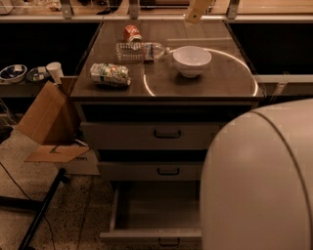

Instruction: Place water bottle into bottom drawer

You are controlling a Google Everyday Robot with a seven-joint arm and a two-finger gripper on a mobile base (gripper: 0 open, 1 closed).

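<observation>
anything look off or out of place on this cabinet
The green-and-white can is crushed, lying on its side at front left. The clear ribbed water bottle also lies flat. The grey bottom drawer stands open. The gripper hangs over the back edge.

Tan gripper [197, 11] at top — grey bottom drawer [155, 211]

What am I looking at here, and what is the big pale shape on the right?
A single camera looks down at a cabinet with three drawers. The pale shape at lower right is part of the robot's arm, close to the lens. Its tool sits at the top edge, above the cabinet's far side. On top lie the water bottle on its side, a red-orange can behind it, a crushed green-and-white can nearer us, and a white bowl to the right. The bottle is not held. The bottom drawer stands open.
</observation>
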